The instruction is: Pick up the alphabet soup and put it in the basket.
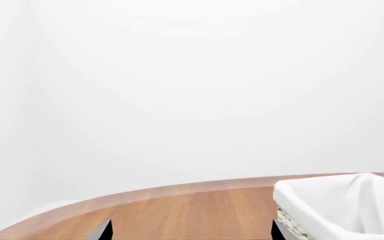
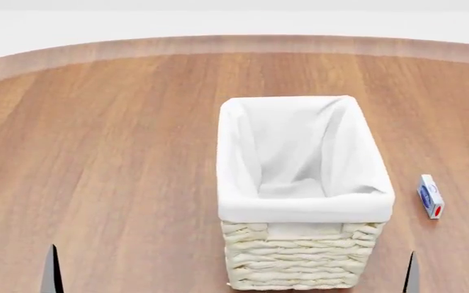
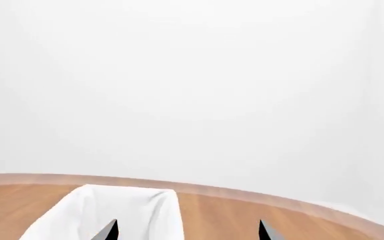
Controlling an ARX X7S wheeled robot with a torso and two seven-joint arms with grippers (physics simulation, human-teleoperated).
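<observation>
Left gripper (image 1: 192,231) jaws apart, holding nothing. Right gripper (image 3: 188,231) jaws apart, holding nothing. Between them basket (image 2: 300,256) upright on wooden surface (image 2: 96,152). Small blue-white box (image 2: 430,195) just right of basket. Alphabet soup not visible.

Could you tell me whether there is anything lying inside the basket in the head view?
No, the basket shows only its white cloth liner inside, with no can or other item in it.

A round wooden table (image 2: 104,159) fills the view. A small white box (image 2: 430,196) with blue and red print lies on it.
</observation>
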